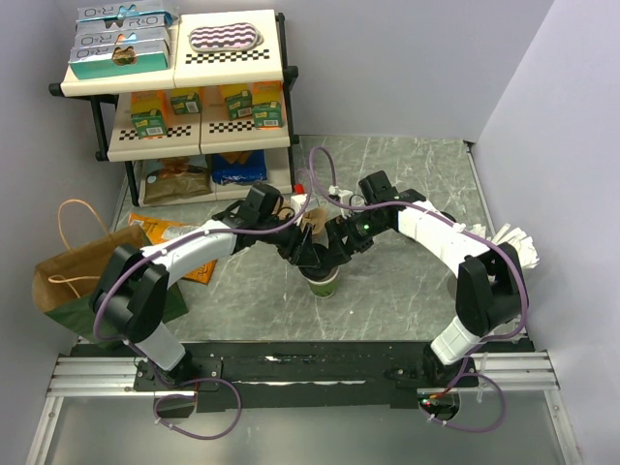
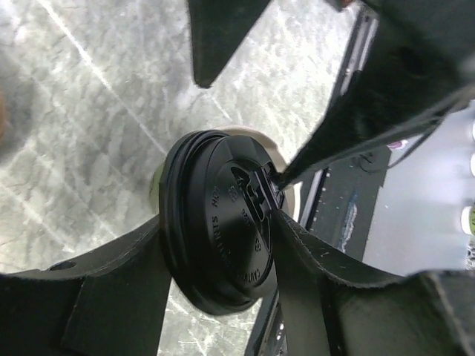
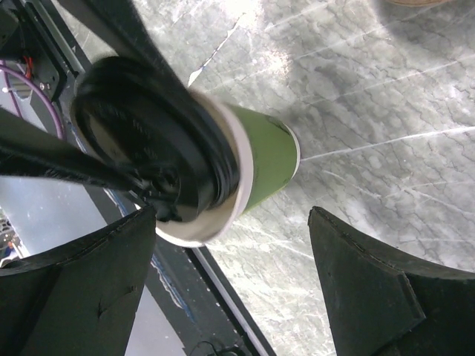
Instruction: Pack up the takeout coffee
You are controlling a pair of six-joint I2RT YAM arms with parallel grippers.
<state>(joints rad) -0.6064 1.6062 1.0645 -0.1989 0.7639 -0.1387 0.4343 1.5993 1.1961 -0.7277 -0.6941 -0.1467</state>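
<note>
The left jaws grip the black lid, tilted, not yet seated on the green cup; the right jaws stand open near the cup. Packing remains.

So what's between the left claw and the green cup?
The black lid. The left claw holds it by its edges on top of the cup; the left wrist view shows it best.

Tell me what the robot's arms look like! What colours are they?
The left arm and right arm are twins: white shells, chunky black joints, thin purple cables looping alongside. Their fingers are flat black wedges. A tiny green light glows on the right arm.
</note>
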